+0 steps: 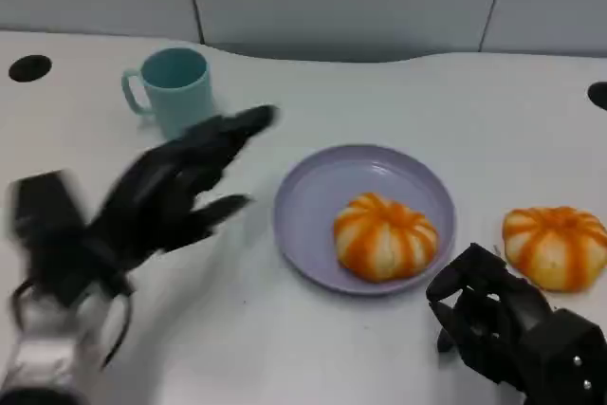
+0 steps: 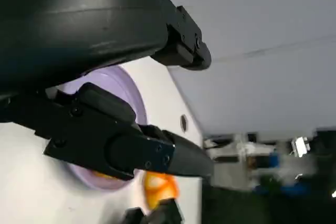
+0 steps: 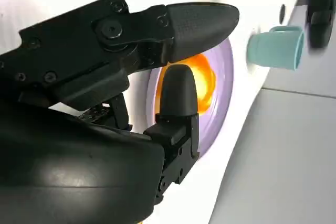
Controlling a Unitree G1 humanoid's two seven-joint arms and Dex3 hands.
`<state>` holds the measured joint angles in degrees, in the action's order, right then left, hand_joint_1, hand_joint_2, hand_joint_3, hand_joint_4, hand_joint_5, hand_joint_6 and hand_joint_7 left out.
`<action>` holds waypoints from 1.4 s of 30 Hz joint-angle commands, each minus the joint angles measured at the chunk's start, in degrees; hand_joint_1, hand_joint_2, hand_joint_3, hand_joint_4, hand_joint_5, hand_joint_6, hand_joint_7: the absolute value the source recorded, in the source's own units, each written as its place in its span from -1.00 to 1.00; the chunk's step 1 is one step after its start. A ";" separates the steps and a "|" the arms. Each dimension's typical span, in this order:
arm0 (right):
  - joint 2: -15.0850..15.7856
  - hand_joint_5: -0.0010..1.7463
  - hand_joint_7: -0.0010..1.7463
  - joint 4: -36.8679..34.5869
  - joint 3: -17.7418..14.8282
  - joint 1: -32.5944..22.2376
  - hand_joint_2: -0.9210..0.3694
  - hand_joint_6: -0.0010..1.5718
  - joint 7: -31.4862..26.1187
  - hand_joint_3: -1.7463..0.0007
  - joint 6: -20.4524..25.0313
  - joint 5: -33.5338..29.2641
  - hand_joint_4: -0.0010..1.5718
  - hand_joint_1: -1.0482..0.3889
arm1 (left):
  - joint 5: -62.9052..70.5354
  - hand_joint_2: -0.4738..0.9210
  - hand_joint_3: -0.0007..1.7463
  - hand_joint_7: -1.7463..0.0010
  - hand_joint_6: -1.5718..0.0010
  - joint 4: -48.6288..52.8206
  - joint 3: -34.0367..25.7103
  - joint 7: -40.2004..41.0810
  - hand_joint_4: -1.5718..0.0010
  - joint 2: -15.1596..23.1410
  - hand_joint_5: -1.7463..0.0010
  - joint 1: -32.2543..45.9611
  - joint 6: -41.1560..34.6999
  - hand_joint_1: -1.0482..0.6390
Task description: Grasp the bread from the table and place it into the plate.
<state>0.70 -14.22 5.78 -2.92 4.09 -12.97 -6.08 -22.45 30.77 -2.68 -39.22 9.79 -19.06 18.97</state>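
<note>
Head view down over the white table [image 1: 313,348]; both wrist views close behind fingers, sharing the plate [image 1: 308,196].

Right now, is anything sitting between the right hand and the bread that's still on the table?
Nothing visible does. The right hand sits just in front of the bread on the table, with bare table between them. The purple plate, beside that bread, already holds another bread.

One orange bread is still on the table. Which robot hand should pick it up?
The right hand, probably. The bread on the table lies just beyond it, right of the purple plate. The left hand is open on the plate's left side, near the teal mug.
</note>
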 commanded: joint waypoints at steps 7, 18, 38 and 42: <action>0.86 1.00 1.00 2.00 -0.44 -0.49 -1.00 -0.50 0.47 0.63 1.36 0.68 -0.24 0.08 | -1.81 1.00 -0.89 0.75 -0.07 -15.92 -4.78 6.91 0.39 -0.04 -0.45 17.45 -12.27 -0.36; 1.60 1.00 1.00 3.23 -0.94 -1.55 -1.00 -0.50 1.07 0.62 1.98 1.21 -0.20 0.05 | 7.29 0.92 -1.00 -0.62 0.39 -17.18 -3.61 13.39 0.38 0.33 -0.97 22.50 -13.35 -0.15; 2.74 1.00 1.00 0.30 -2.01 0.75 -0.99 -0.49 1.56 0.62 1.32 2.09 -0.23 0.09 | 7.59 0.96 -0.99 -0.86 0.34 -9.26 -3.40 11.88 0.23 -0.12 -1.00 18.91 -12.60 -0.02; 2.96 1.00 1.00 -0.70 -2.22 1.15 -1.00 -0.50 1.66 0.62 -0.03 2.21 -0.25 0.11 | 8.10 0.96 -0.99 -0.85 0.33 -8.86 -3.36 12.43 0.23 -0.19 -1.00 18.51 -12.17 -0.01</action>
<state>2.63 -14.40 4.17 -2.21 5.62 -12.25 -4.02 -15.03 21.35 -5.73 -26.85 8.97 0.18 5.94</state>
